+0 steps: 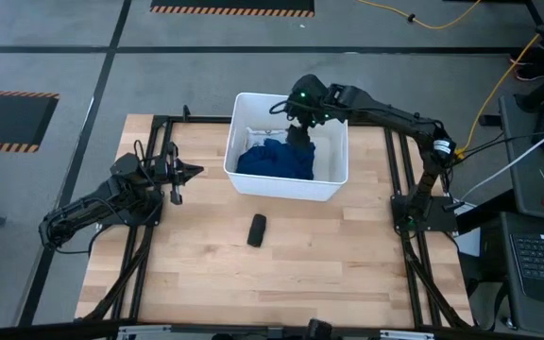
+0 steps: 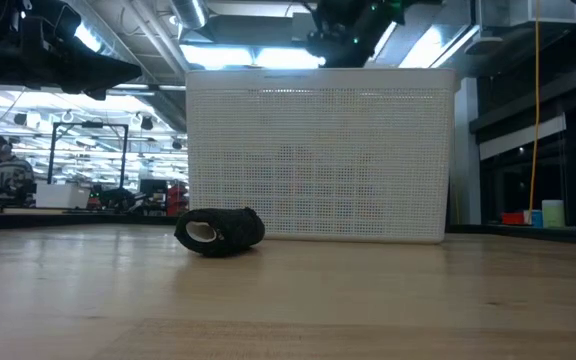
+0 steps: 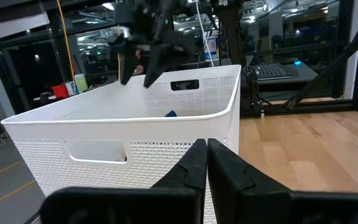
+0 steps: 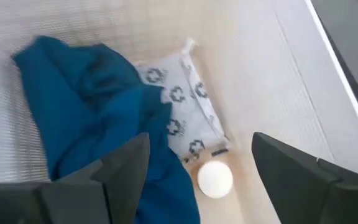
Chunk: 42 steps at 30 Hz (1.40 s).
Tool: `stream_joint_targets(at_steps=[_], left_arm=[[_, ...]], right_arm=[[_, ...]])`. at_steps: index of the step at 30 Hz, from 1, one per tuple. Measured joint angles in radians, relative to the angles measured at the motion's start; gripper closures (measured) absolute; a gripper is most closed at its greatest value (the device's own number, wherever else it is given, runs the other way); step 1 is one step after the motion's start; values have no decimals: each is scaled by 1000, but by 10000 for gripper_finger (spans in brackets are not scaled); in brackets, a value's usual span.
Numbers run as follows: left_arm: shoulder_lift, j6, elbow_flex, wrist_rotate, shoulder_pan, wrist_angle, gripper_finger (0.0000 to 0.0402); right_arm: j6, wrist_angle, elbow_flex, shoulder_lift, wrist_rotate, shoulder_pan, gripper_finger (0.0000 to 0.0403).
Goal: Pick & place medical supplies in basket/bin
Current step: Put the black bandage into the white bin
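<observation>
The white tub (image 1: 333,175) stands at the table's far middle. The dark blue cloth (image 1: 274,159) lies in it, and the right wrist view shows this cloth (image 4: 86,106) partly over the white ring-printed packet (image 4: 185,106), with the tiny white round cap (image 4: 215,179) on the tub floor beside them. My right gripper (image 4: 199,142) hangs open over the tub's inside (image 1: 300,127), touching nothing. The small black oblong (image 1: 256,229) lies on the table near the tub's front wall (image 2: 220,230). My left gripper (image 1: 192,172) waits shut to the tub's left (image 3: 207,152).
Black frame rails (image 1: 149,236) run along the table's left and right sides. Bare wood (image 1: 348,264) stretches from the tub toward the near edge. The tub's tall perforated wall (image 2: 318,150) hides its contents in the low view.
</observation>
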Motion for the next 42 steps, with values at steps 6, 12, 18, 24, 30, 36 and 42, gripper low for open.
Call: stream_joint_targets(at_steps=[6, 12, 18, 24, 30, 36, 42], left_arm=[[0, 0, 0, 10, 0, 1, 396], [0, 0, 0, 9, 0, 22, 400], [0, -18, 0, 10, 0, 31, 400], [0, -49, 0, 10, 0, 31, 399], [12, -104, 17, 31, -6, 25, 399], [88, -102, 71, 58, -70, 13, 399], [225, -46, 107, -93, -156, -1, 400]], right_arm=[[-57, 2, -2, -31, -1, 54, 186], [-18, 83, -115, -154, -1, 77, 302], [12, 313, -385, -360, 4, 109, 394], [4, 571, -620, -576, -1, 190, 383], [-34, 739, -827, -713, 1, 283, 398], [-21, 914, -974, -800, 20, 360, 393], [75, 945, -1080, -809, 143, 396, 399]])
